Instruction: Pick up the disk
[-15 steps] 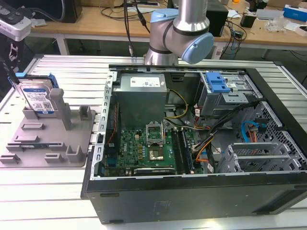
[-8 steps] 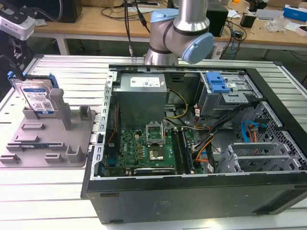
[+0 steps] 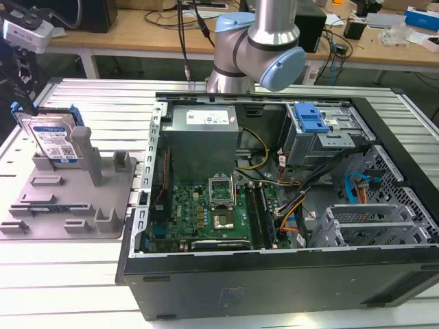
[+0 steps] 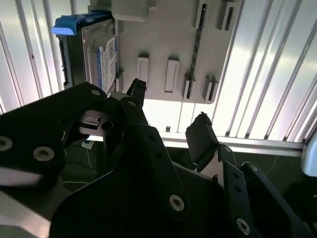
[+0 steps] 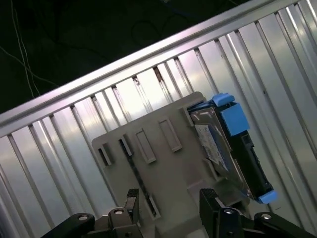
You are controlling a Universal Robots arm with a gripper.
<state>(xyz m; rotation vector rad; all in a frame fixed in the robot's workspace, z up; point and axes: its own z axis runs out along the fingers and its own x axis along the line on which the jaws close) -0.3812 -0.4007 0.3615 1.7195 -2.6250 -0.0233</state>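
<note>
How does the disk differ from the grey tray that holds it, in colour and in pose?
Pose: the disk stands on its edge, while the tray lies flat. Colour: the disk is silver with a blue-and-white label and blue side rails; the tray is plain grey. Shared: both sit at the exterior view's left of the open computer case.

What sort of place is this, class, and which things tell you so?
Probably a robotics lab or workshop for computer assembly. A robot arm stands behind an open computer case on a metal table, the disk stands upright in a grey tray, and wooden benches strewn with cables line the back.
</note>
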